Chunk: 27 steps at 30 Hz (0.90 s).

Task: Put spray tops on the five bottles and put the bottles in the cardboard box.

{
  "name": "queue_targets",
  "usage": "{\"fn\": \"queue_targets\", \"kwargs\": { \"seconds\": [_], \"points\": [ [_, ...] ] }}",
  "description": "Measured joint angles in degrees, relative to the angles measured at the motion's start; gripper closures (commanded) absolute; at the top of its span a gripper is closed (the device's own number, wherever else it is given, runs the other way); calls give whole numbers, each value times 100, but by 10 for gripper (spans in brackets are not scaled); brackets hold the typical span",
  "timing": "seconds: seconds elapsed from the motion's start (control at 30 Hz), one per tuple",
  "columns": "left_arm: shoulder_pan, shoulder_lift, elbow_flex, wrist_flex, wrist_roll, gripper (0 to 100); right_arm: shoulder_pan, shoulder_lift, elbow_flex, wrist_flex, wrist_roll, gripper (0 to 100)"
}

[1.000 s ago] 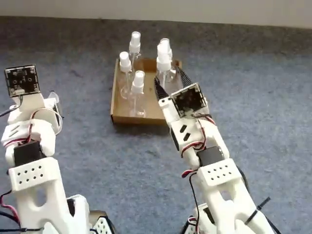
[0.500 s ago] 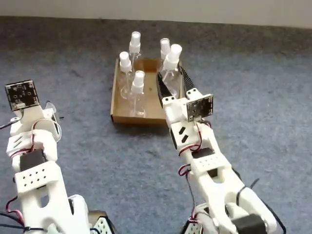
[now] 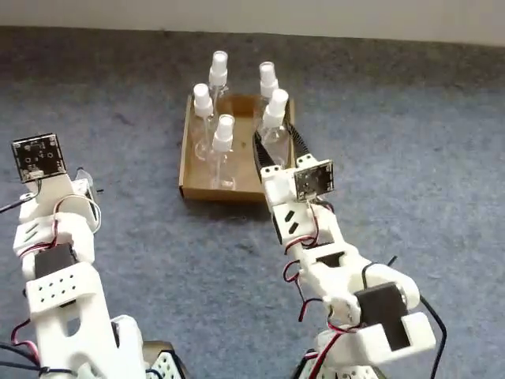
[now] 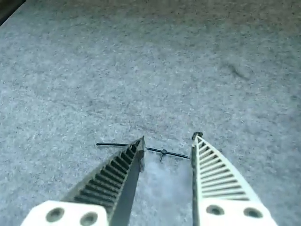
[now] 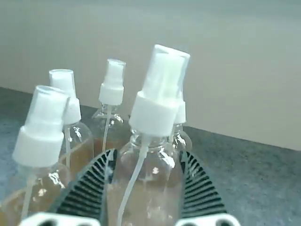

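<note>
right gripper [image 3: 276, 142] | clamps bottle [image 3: 276, 109] | lowered into cardboard box [image 3: 188, 162]

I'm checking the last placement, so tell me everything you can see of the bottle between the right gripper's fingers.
The bottle is clear and plastic-looking, with rounded shoulders and a white spray top seated on its neck; a thin tube runs down inside. It stands roughly upright at the right side of the cardboard box, beside four other capped bottles. The right gripper holds its body, a black ribbed finger against each side. Whether its base rests on the box floor is hidden.
</note>
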Motion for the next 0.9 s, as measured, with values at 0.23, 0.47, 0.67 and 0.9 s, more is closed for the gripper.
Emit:
{"fn": "queue_targets", "kwargs": {
  "seconds": [0.23, 0.47, 0.67, 0.9],
  "points": [
    [0, 0, 0, 0, 0, 843, 0, 448, -79, -79, 0, 994],
    [0, 0, 0, 0, 0, 843, 0, 642, -105, -88, -9, 994],
    [0, 0, 0, 0, 0, 843, 0, 738, -123, -141, -9, 992],
    [0, 0, 0, 0, 0, 843, 0, 747, -123, -141, -9, 988]
  ]
}}
